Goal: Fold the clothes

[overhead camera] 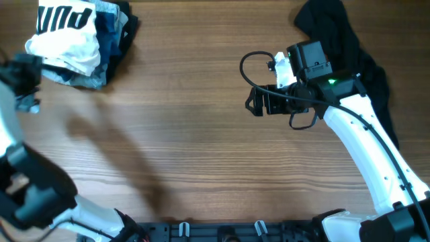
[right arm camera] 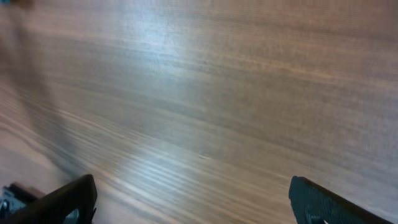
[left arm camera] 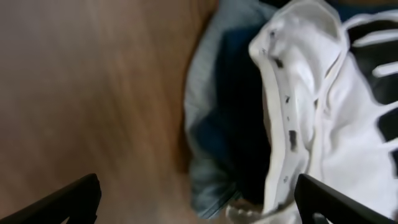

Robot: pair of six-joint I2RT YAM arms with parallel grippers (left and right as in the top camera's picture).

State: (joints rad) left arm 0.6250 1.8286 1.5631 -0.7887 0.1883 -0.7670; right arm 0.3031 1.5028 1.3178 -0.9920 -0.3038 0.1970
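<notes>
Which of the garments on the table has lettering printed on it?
The white shirt on the left: bold black letters. The blue and grey garments under it and the black garment are plain.

The table [overhead camera: 201, 134] is smooth, grained wood with a soft sheen; the white shirt is matt white cloth with black printed lettering. The blue and grey garments [overhead camera: 107, 33] and the black garment [overhead camera: 336, 27] are matt cloth too; the right arm [overhead camera: 366, 144] has a glossy white plastic shell.

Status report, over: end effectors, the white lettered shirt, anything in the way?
Left end effector open, empty. Right end effector open, empty. White shirt bunched atop blue and grey garments. Black garment heaped by right arm.
</notes>
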